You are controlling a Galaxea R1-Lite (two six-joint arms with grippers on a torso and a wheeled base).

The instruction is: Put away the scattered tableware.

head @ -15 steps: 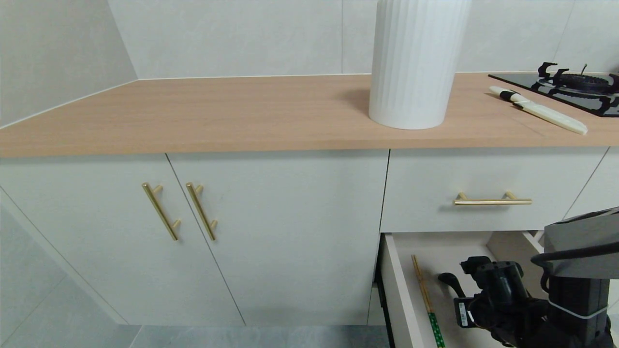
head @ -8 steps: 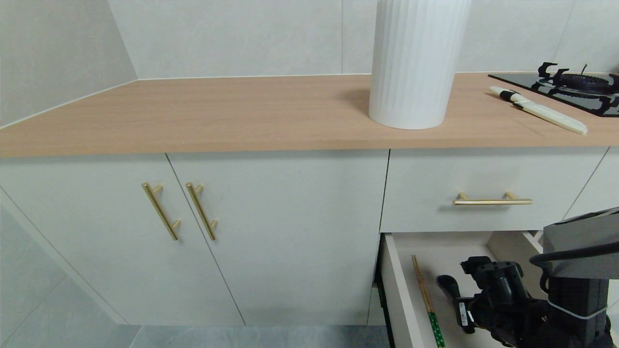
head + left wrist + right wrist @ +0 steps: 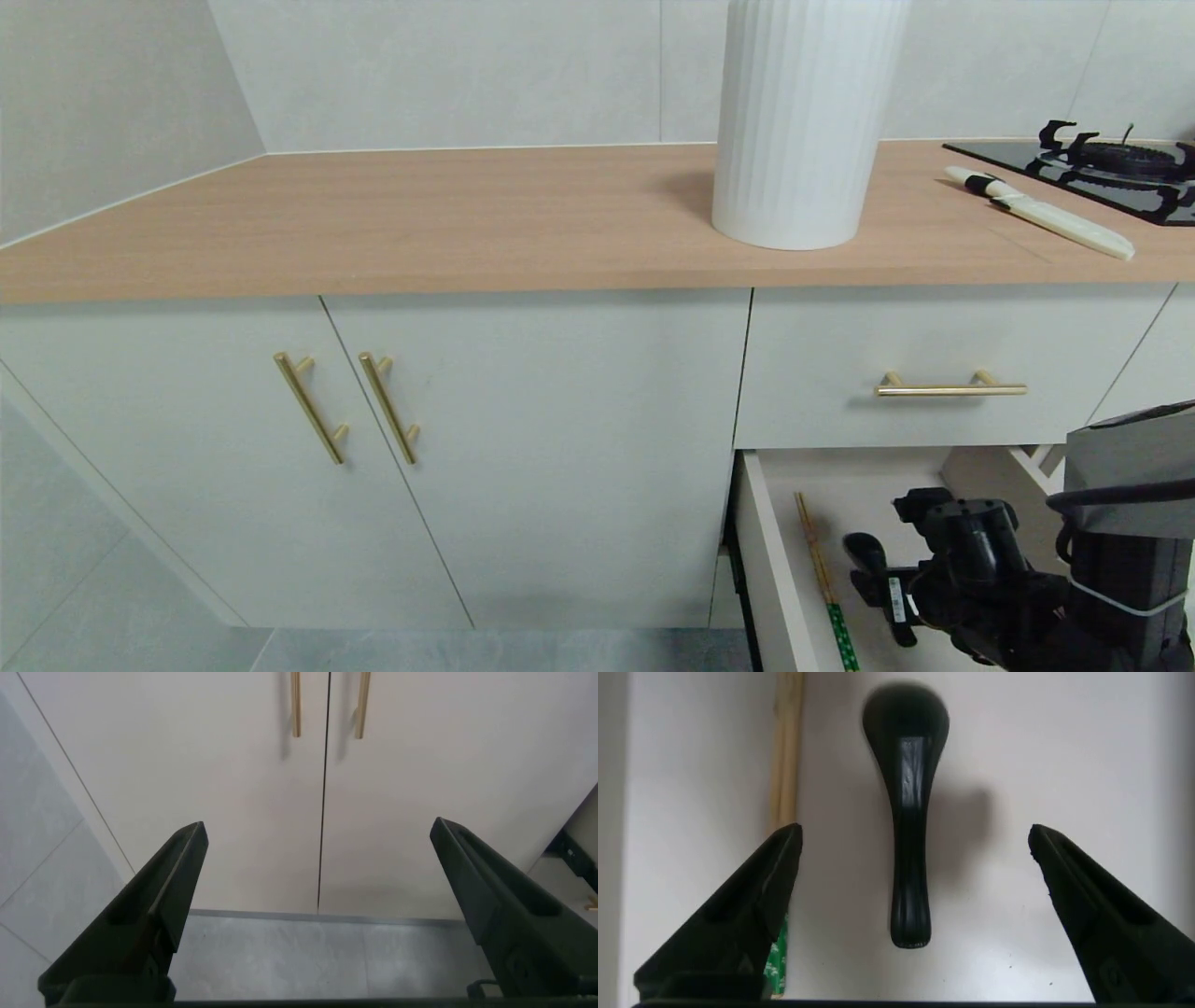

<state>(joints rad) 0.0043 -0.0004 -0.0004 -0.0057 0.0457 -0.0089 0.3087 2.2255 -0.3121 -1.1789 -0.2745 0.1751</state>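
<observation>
Right tool (image 3: 914, 833) shifted slightly, wide open, over black spoon (image 3: 910, 812)

No writing anywhere is clear enough to read

Right gripper (image 3: 912, 838): jaws spread wide, the two dark fingers (image 3: 738, 917) well apart. Black spoon (image 3: 909, 812) lies flat on the pale drawer floor (image 3: 1083, 756), lined up between the fingers and touching neither. Its shadow falls on the floor beside it. Wooden chopsticks (image 3: 787, 756) lie parallel to the spoon, near it but apart, with a green patterned end beside one finger.
</observation>
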